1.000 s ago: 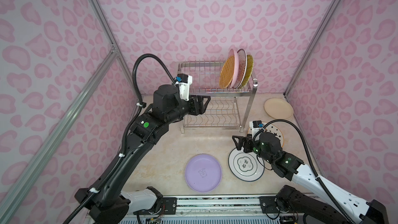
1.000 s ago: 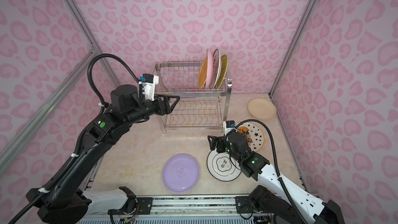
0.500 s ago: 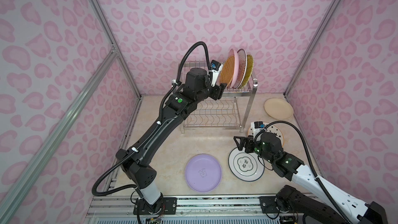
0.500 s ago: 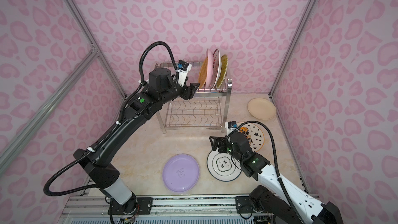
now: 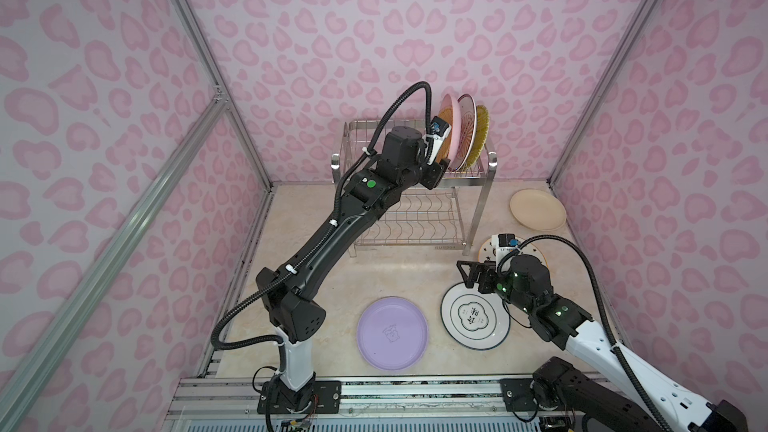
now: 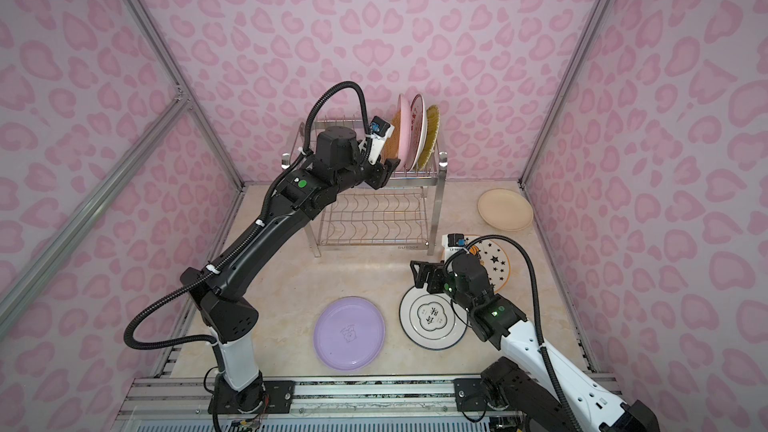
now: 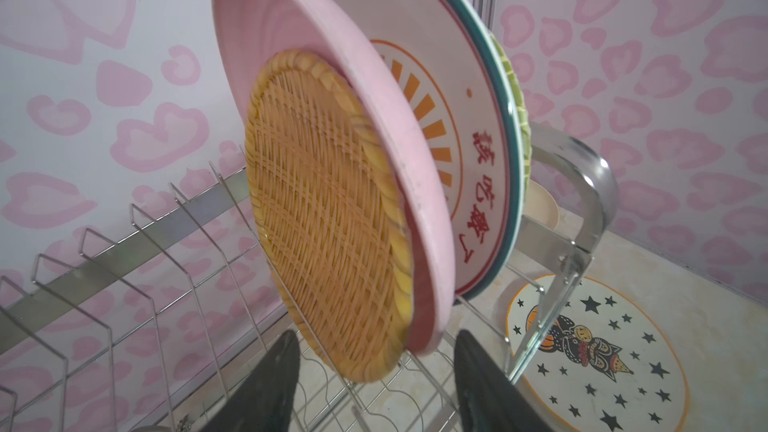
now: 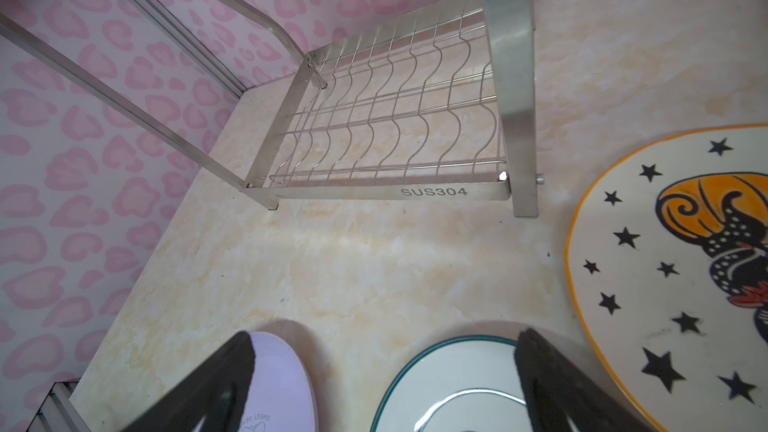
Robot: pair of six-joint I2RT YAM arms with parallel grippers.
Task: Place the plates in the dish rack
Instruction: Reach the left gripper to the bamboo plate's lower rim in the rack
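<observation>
Marbled tabletop (image 5: 374, 272) inside pink-patterned walls. On dish rack (image 5: 477, 209), far centre, at upper tier's right end, standing on edge: orange woven-look plate (image 7: 324, 209), pink plate (image 7: 266, 31), orange-radial white plate (image 7: 457, 97), yellow striped plate (image 5: 482, 126). Flat on the table, near and right: lilac plate (image 5: 392, 333), emblem plate (image 5: 473, 317), star plate (image 6: 494, 261), cream plate (image 5: 538, 209).

Left gripper (image 7: 376, 342) spread, straddling the woven plate's lower rim, apparently not touching. Right gripper (image 8: 386, 342) spread wide above emblem plate's far edge, holding nothing.

Risk: knocking the woven plate off its prongs, given jaws so close to its rim.

Since a second ago: left arm swung from rack's left end to the plates; right arm barely moved.
</observation>
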